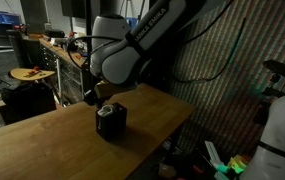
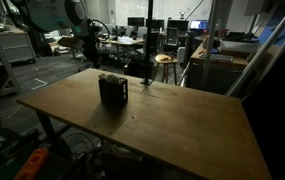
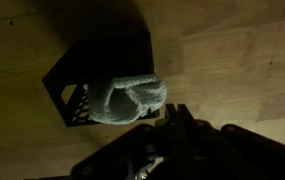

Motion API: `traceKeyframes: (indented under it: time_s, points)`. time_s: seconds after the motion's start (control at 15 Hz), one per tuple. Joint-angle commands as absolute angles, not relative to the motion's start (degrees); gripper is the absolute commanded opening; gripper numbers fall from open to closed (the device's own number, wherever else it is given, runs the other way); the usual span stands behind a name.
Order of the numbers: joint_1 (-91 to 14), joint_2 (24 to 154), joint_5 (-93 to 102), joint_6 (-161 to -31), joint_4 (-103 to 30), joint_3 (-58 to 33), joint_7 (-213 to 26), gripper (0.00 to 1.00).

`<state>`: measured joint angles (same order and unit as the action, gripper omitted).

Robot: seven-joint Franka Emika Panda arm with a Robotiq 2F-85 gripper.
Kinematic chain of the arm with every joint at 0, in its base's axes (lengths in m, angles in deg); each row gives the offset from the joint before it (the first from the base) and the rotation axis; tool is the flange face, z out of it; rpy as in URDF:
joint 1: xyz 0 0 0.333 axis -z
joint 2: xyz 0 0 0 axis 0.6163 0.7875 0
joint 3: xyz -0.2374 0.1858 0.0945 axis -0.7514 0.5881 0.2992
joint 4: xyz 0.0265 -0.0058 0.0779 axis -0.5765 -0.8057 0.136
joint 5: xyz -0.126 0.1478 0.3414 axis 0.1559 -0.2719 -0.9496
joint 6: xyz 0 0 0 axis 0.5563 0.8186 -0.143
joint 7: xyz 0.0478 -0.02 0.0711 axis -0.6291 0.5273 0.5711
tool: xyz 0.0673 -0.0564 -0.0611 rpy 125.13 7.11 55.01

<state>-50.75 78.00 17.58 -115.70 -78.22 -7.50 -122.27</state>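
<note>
Your end effector (image 3: 174, 118) comes into the wrist view from 6 o'clock, a dark shape low in the frame. Its fingers stand close to one another, but the shadow there is deep. They are nearly together and pinched on nothing.

The cloth (image 3: 130, 98) is pale grey and bunched. It lies at about 10 o'clock from your fingertips, just beside them, and whether it touches them cannot be made out. It rests at the 5 o'clock side of the box (image 3: 92, 70), a black open-topped container with slotted walls. The view does not show whether the cloth lies wholly inside or droops over the rim. Bare wood of the desk (image 3: 232, 60) fills the frame from 12 o'clock round to 3 o'clock.

In an exterior view your end effector (image 1: 100, 97) hangs right over the box (image 1: 111, 121), at its 11 o'clock and close to the rim. The box stands upright on the desk (image 1: 42, 140), near the edge at 12 o'clock.

In an exterior view the box (image 2: 113, 90) stands at about 10 o'clock from the middle of the desk (image 2: 182, 130). A stool (image 2: 164, 62) stands beyond the desk at 12 o'clock, well apart from the box.
</note>
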Motion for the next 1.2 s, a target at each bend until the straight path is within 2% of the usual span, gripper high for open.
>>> traceKeyframes:
  time_s: [0.0,0.27,0.53,0.73,1.13]
  points:
    - [-49.9,76.7,19.4,-114.9,-78.9,-6.6,-124.0,0.41]
    - [-49.9,77.6,20.2,-115.5,-78.9,-6.7,-124.1,0.73]
    - [-49.8,79.1,21.3,-116.4,-78.1,-7.2,-124.0,1.0]
    - [-49.4,80.0,22.3,-117.0,-77.7,-7.9,-123.8,1.0]
    - [-48.5,82.0,23.9,-118.1,-77.0,-9.5,-123.3,0.92]
